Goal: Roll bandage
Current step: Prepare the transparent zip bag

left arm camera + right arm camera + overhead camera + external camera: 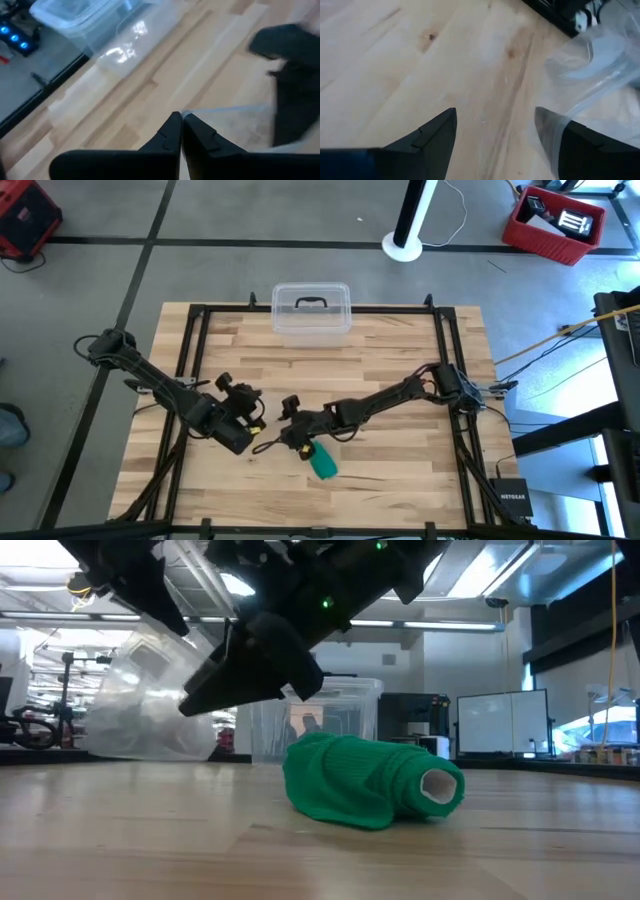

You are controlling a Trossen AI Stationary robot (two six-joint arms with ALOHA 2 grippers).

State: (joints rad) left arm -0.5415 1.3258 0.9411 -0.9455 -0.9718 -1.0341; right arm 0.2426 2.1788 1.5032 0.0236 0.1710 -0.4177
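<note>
The teal-green bandage (322,462) is a compact roll lying on its side on the wooden table (400,350), near the front; it also shows in the low view (370,782). No gripper touches it. My right gripper (287,440) is open just to the roll's left, fingers apart over bare wood in the right wrist view (495,125). My left gripper (257,423) is a little farther left, shut on a clear plastic wrapper (235,117). The wrapper also shows in the low view (150,710). My left gripper pinches an edge of the clear plastic wrapper (192,116) between its two shut fingertips. The film runs from the tips toward my right gripper. In the low view the wrapper is held up above the table top. My right gripper: the film (585,75) lies in front of one finger (570,145); I cannot tell if they touch.
A clear plastic box with a dark-handled lid (311,310) stands at the table's far edge, centre. A black frame (190,360) runs around the table top. Bare wood lies to the right of the roll (420,470).
</note>
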